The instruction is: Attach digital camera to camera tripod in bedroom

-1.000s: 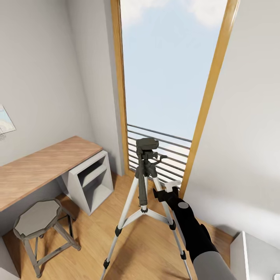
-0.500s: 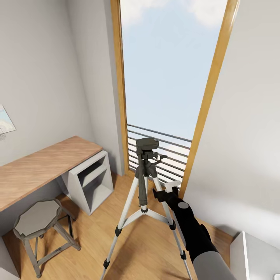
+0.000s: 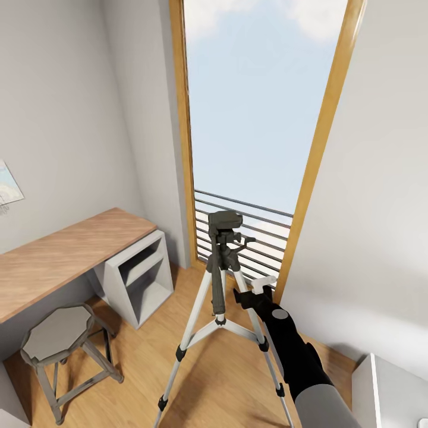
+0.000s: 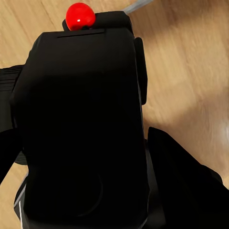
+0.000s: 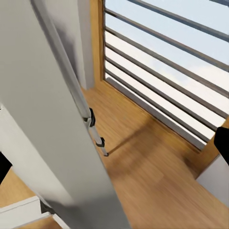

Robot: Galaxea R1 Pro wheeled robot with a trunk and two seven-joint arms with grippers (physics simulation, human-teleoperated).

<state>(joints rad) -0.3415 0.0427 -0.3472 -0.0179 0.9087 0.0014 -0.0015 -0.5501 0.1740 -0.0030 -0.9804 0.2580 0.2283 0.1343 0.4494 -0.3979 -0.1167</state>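
Here, right arm (image 3: 297, 351) stretched forward and up from the lower right of the head view, black forearm ending at the right gripper (image 3: 260, 289) just beside the upper part of one silver leg of the camera tripod (image 3: 221, 279). Black fingers (image 3: 265, 280) pointing toward the window, near the leg; whether spread or closed cannot be told from here. In the right wrist view, a broad pale silver tripod leg (image 5: 57, 129) running very close across the frame, with another thin leg and its black joints (image 5: 90, 119) reaching down to the wood floor (image 5: 152, 176) beyond; jaw state not readable there either.

In the left wrist view, the digital camera (image 4: 83, 129) looming large and black, red dot (image 4: 79, 15) on its top, dark finger shapes (image 4: 181, 186) pressed at both its sides: left claw clamped on the camera body, over bare wood floor.

Tripod upright on three splayed legs in front of a tall window (image 3: 261, 101) framed in light wood, black head (image 3: 225, 221) at its top with a handle sticking out to the side. Dark horizontal railing bars (image 3: 261, 238) across the window's lower part, behind the tripod. To the left, a wooden desk (image 3: 65, 255) along the wall with a white open shelf unit (image 3: 139, 276) under it, and a grey stool (image 3: 59, 336) in front. A white furniture corner (image 3: 389, 386) at the lower right.
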